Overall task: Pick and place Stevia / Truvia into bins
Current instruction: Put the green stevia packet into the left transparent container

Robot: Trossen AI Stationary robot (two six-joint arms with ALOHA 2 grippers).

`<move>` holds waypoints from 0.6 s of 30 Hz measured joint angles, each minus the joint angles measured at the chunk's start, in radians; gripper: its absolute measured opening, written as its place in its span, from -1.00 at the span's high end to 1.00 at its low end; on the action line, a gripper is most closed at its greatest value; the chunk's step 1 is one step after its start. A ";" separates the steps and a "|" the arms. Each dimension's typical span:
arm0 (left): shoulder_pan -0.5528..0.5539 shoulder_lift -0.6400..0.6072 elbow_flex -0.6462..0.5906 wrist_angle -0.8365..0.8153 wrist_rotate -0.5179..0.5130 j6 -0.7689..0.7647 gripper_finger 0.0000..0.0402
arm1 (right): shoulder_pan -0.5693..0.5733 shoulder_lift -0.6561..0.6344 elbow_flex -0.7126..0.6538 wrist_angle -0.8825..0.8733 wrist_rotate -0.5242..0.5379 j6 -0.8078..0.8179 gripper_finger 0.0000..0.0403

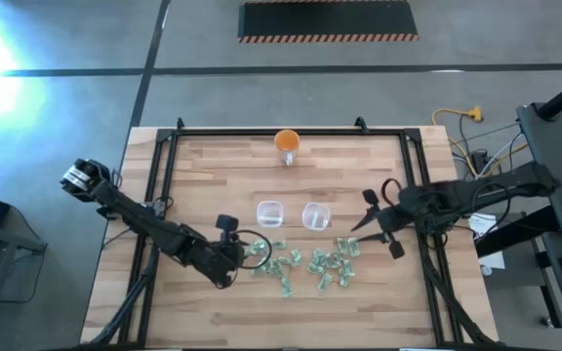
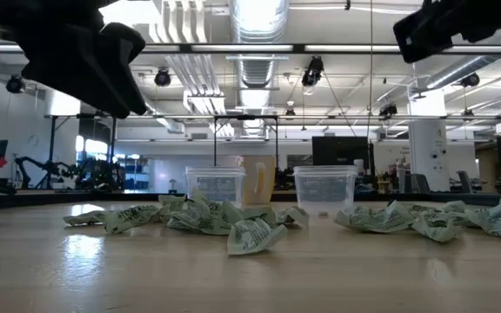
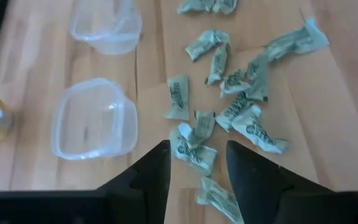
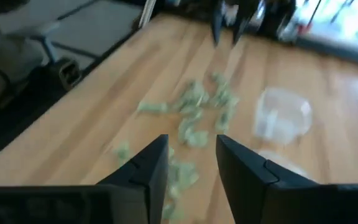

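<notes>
The left gripper (image 1: 234, 255) is hovering with parted, empty fingers; the small pale green-and-white paper sachets (image 1: 305, 265) are lying just ahead of it, the two clear squarish plastic bins (image 1: 270, 214) beyond. The right gripper (image 1: 381, 232), also parted and empty, is hanging beside the pile's other end, similarly near.

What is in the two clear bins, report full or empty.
Empty. The left wrist view shows both clear bins with bare bottoms; the sachets all lie loose on the wooden table beside them.
</notes>
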 joint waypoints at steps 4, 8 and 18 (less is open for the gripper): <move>0.000 0.007 -0.001 -0.031 0.026 -0.043 0.31 | 0.059 0.057 -0.002 -0.027 0.119 0.037 0.38; -0.001 0.007 -0.023 -0.049 0.043 -0.121 0.31 | 0.127 0.111 -0.002 -0.026 0.194 0.040 0.44; 0.000 0.008 -0.102 -0.043 0.082 -0.326 0.31 | 0.240 0.153 -0.001 -0.032 0.349 0.062 0.61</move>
